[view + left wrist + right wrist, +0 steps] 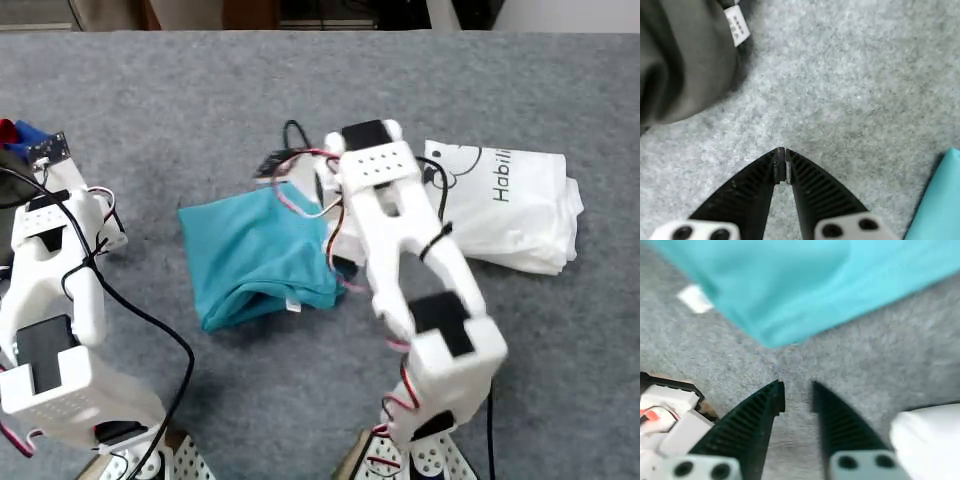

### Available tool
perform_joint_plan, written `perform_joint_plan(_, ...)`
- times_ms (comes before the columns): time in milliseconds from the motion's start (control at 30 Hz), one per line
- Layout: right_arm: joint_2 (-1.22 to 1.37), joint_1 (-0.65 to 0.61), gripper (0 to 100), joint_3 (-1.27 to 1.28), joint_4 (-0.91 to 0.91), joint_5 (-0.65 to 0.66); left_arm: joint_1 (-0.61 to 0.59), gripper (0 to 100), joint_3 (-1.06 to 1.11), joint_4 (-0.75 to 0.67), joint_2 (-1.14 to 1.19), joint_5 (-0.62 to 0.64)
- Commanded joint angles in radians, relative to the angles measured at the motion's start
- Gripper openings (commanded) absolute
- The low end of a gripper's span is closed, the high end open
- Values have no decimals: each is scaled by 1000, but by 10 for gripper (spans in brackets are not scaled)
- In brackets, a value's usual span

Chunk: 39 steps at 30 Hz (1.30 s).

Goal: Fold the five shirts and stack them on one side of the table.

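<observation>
Teal shirt (pixel 262 255) lies bunched mid-table, with the white shirt (pixel 510 205) folded at its 3 o'clock. My right gripper (pixel 794 397), jaws narrowly apart, sits just off the teal hem. I judge that pinching one layer could drag the fold open. Left gripper (pixel 781 165), at 9 o'clock, is closed on nothing.

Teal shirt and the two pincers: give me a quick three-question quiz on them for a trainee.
1. Multiple choice: where does the white shirt lie relative to the teal shirt?
A) on top of it
B) beside it, apart
C) tucked under it
2. True or false: the left pincer is shut on the teal shirt.
3. Fill in: the right pincer, near the teal shirt's edge, is ____ (open or shut).

Key: 1 B. 2 false, it is shut on nothing. 3 open.
</observation>
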Motion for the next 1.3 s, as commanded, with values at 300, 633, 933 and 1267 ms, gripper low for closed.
perform_joint_plan(300, -331, -176, 243, 489, -316, 81, -44, 19, -9, -29, -44, 52)
perform_joint_plan(633, -326, -226, 242, 611, -491, 48, -38, 19, -8, -29, -44, 51)
perform_joint_plan(933, -323, -165, 210, 673, -644, 46, -38, 19, -8, -29, -44, 51)
perform_joint_plan(1267, -331, -47, 4, 667, -669, 49, -38, 19, -8, -29, -44, 51)
